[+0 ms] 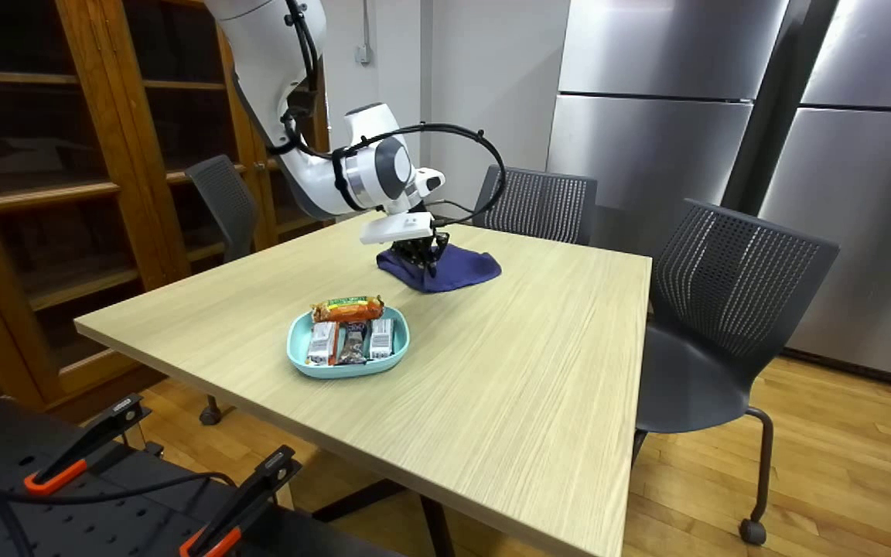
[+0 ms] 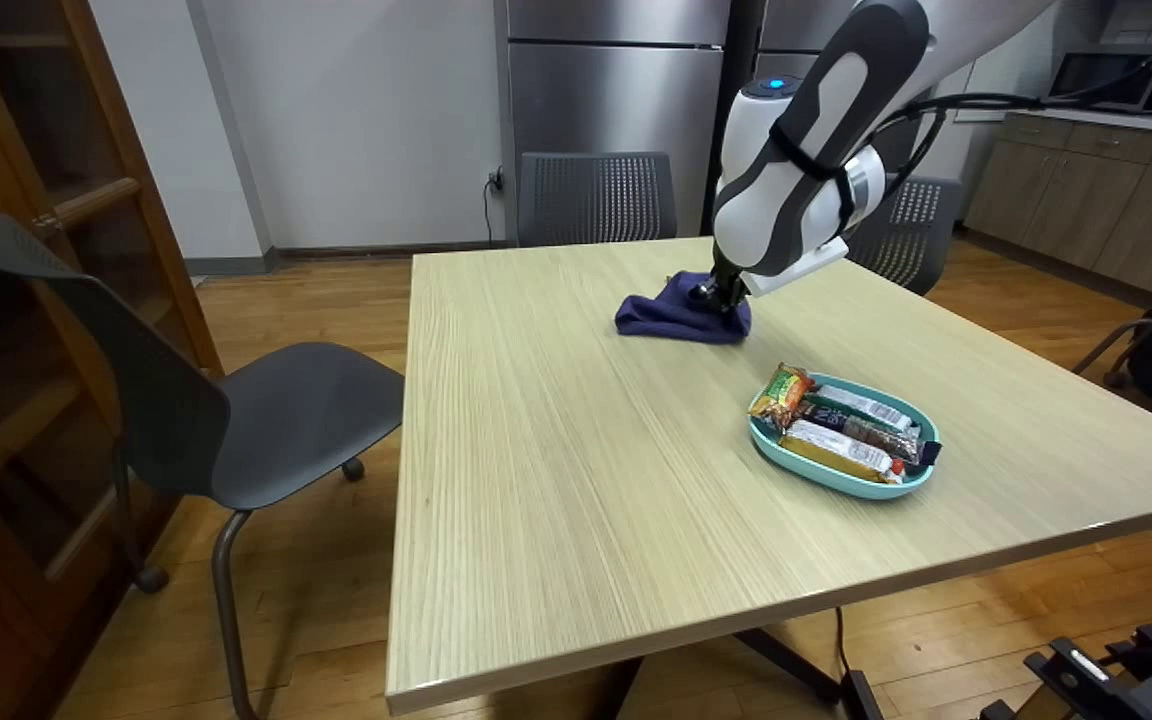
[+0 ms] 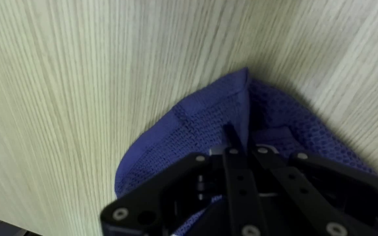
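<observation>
A dark blue-purple cloth (image 1: 470, 267) lies bunched on the light wooden table. It shows in both exterior views (image 2: 671, 318), and its woven folds fill the lower middle of the wrist view (image 3: 162, 144). My gripper (image 3: 245, 141) points down onto the cloth, its fingers close together with a raised fold of cloth pinched between them. The fold runs from the fingers toward a corner of the cloth that rests on or near the table. The gripper also shows low at the cloth in both exterior views (image 1: 428, 263) (image 2: 721, 292). The fingertips are partly hidden by cloth and shadow.
A turquoise tray (image 1: 349, 372) holds several wrapped snack bars, with an orange-wrapped one (image 1: 349, 310) lying across its end; the tray also shows here (image 2: 831, 480). Grey chairs (image 1: 724, 309) stand round the table (image 1: 507, 402). Glass-door cabinets and steel refrigerators stand behind.
</observation>
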`<action>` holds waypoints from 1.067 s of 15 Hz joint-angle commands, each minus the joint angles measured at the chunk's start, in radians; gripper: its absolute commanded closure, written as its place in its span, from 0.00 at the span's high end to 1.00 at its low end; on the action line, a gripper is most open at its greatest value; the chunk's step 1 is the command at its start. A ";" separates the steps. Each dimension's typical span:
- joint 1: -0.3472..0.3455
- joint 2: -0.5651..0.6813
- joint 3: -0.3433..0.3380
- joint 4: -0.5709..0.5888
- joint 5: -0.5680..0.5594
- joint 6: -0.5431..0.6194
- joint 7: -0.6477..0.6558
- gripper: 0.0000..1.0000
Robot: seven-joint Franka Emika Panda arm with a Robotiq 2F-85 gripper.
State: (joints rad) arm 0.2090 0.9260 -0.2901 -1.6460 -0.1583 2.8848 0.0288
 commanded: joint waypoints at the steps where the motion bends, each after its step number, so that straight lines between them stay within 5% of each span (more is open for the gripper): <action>1: 0.004 -0.105 0.011 -0.089 -0.032 0.000 0.011 0.01; 16: 0.013 -0.214 -0.009 -0.170 -0.058 -0.023 0.030 0.01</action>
State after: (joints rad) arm 0.2138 0.7497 -0.2906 -1.7790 -0.1743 2.8833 0.0288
